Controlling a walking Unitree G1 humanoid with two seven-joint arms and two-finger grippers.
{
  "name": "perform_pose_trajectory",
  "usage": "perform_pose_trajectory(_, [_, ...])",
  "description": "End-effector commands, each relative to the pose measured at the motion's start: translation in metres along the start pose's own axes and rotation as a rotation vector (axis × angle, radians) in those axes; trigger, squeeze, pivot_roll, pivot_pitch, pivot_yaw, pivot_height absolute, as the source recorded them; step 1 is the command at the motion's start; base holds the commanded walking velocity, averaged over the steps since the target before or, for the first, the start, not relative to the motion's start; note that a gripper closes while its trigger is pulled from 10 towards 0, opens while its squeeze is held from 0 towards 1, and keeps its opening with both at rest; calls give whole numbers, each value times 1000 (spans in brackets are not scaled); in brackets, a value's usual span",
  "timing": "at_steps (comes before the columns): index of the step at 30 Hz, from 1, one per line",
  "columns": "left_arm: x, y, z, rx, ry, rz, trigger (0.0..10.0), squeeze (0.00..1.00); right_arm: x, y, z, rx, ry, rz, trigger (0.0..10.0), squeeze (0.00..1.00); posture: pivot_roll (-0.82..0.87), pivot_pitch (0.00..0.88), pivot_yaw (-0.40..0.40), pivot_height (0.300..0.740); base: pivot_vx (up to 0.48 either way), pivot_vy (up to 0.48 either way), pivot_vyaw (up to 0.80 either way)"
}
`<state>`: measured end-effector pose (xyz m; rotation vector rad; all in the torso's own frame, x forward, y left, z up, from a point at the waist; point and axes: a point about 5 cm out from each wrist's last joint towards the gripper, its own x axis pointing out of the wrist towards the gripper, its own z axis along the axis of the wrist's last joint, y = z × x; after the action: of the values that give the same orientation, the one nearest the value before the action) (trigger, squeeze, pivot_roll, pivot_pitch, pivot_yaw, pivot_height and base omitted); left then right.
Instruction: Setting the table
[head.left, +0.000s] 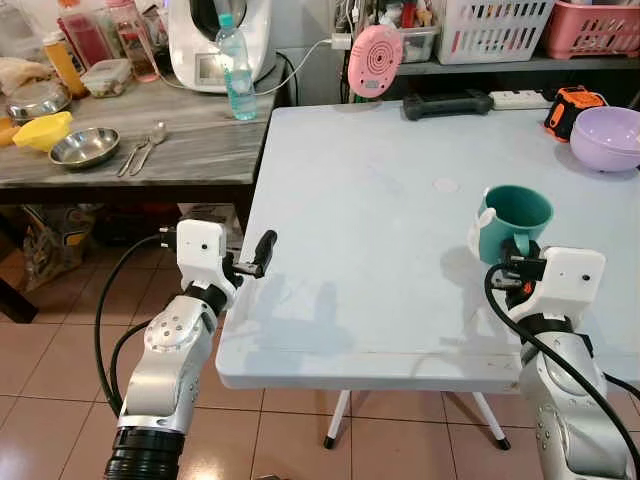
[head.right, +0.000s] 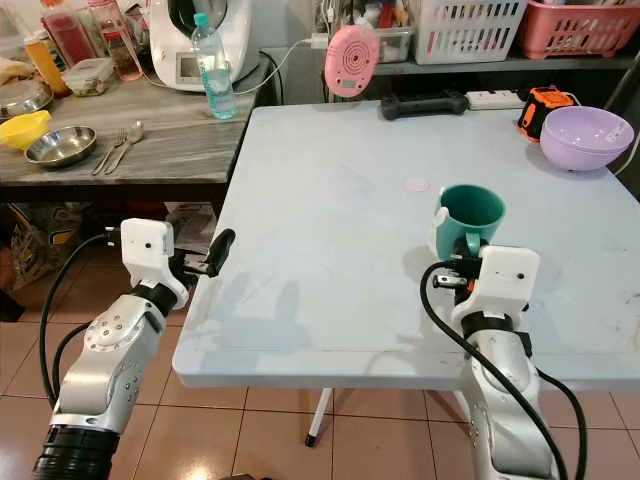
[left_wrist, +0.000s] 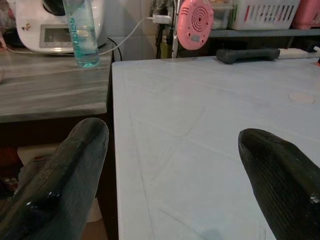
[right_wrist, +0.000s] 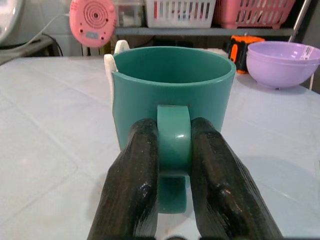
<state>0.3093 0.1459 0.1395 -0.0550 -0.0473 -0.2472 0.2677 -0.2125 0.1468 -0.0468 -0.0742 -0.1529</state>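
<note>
A teal mug (head.left: 514, 219) is held upright above the pale blue table (head.left: 370, 200), right of centre. My right gripper (right_wrist: 173, 150) is shut on the mug's handle (right_wrist: 173, 132), one black finger on each side. A white piece sticks up at the mug's left rim. My left gripper (head.left: 262, 252) hovers at the table's left edge, open and empty, its fingers (left_wrist: 75, 165) spread wide. A lilac bowl (head.left: 607, 137) sits at the far right of the table.
A pink round device (head.left: 375, 60), a black handle (head.left: 447, 104), a power strip and an orange tape measure (head.left: 572, 108) line the table's back. On the grey counter (head.left: 180, 130) to the left stand a water bottle (head.left: 237, 72), a steel bowl (head.left: 84, 147), a fork and spoon (head.left: 145, 148), and a yellow bowl.
</note>
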Motion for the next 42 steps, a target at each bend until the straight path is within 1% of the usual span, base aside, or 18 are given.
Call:
perform_pose_trajectory(1, [1, 1, 0, 3, 1, 7, 10000, 0, -1, 0, 8, 6, -23, -10, 10000, 0, -30, 11, 77, 740, 0, 0, 0])
perform_pose_trajectory(4, [0, -4, -3, -3, 11, -16, 10000, 0, 0, 5, 7, 6, -15, -3, 10000, 0, -31, 12, 75, 740, 0, 0, 0])
perform_pose_trajectory(8, [-2, -6, -5, 0, 12, -30, 10000, 0, 0, 11, 9, 3, -17, 15, 10000, 0, -32, 15, 68, 740, 0, 60, 0])
perform_pose_trajectory(16, [-3, -5, -6, 7, 10, -29, 10000, 0, -2, 7, 6, -13, 2, 11, 10000, 0, -32, 19, 64, 740, 0, 279, 0])
perform_pose_trajectory(19, [-3, -7, -6, 18, 7, -52, 10000, 0, -2, 6, 6, -16, 3, 8, 10000, 0, -32, 19, 65, 740, 0, 334, 0])
perform_pose_trajectory(42, [-4, -9, -8, 24, 16, -75, 10000, 0, 2, 10, 4, -28, 8, -10, 10000, 0, -24, 17, 75, 740, 0, 443, 0])
